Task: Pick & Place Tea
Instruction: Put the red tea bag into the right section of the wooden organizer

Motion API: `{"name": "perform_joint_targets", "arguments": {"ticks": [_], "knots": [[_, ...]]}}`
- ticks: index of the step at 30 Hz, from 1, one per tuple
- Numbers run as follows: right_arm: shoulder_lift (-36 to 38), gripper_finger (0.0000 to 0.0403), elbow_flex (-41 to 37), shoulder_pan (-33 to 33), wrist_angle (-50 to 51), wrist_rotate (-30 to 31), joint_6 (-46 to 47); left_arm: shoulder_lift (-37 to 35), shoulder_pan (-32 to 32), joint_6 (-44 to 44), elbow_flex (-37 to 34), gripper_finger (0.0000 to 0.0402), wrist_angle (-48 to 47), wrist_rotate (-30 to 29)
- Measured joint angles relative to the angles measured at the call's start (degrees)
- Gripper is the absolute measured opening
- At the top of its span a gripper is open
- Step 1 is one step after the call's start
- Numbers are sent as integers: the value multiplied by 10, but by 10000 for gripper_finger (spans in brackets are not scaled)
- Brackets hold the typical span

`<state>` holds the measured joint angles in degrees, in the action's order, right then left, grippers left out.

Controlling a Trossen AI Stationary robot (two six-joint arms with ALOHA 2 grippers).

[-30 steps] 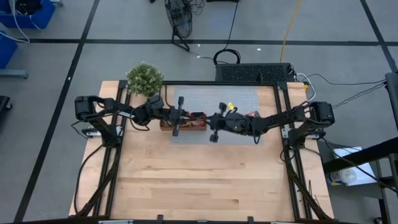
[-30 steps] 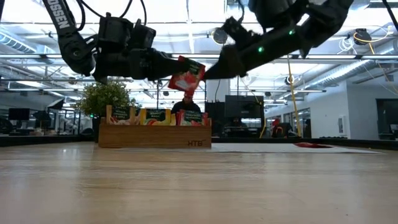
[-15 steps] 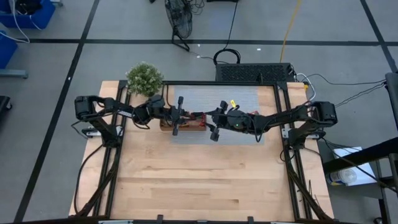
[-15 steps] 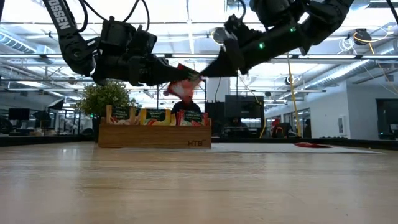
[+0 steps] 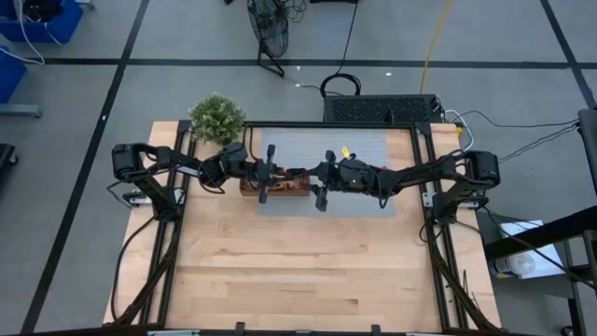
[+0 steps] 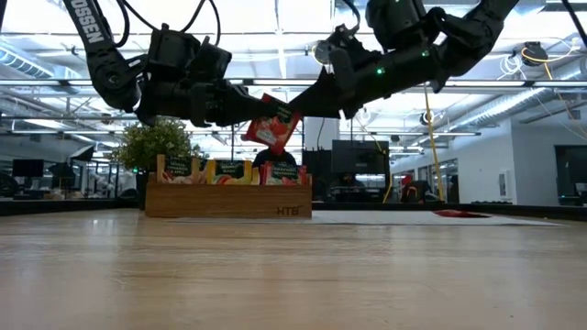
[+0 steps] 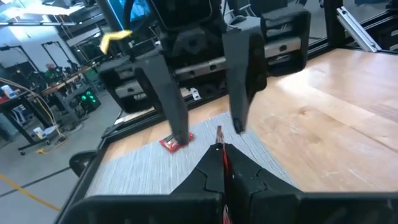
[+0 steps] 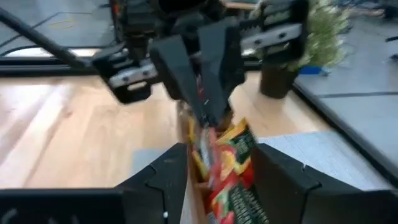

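Low view, left pincer [image 6: 246, 107] pinching red tea sachet [image 6: 271, 123], right pincer [image 6: 312, 99] spread, wooden table [image 6: 293, 275], bright open room

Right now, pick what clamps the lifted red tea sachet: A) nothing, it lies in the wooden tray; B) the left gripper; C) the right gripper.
B: the left gripper is shut on the red tea sachet, while the right gripper stands open on either side of it.

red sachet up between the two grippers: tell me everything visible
The small flat red foil sachet has yellow-green print and a light label. It hangs tilted in the air above the brown wooden tray. The left gripper has its jaws shut on its edge. The right gripper straddles it, jaws open.
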<state>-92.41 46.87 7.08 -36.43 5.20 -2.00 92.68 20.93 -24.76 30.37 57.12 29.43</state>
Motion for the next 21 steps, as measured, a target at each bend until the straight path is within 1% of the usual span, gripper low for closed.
{"name": "perform_joint_targets", "arguments": {"ticks": [3,8,15,18,21], "knots": [[-2,155,0,4,2,-25,7,0,0,3,0,3,0,0],[-5,142,0,5,-2,-26,6,0,0,4,0,2,0,0],[-40,120,1,6,-41,-25,-3,0,-1,9,0,3,1,1],[-41,104,1,6,-54,-25,-11,0,-1,11,0,4,0,1],[-41,78,1,7,-65,-24,-17,0,-1,12,0,3,0,3]]}}
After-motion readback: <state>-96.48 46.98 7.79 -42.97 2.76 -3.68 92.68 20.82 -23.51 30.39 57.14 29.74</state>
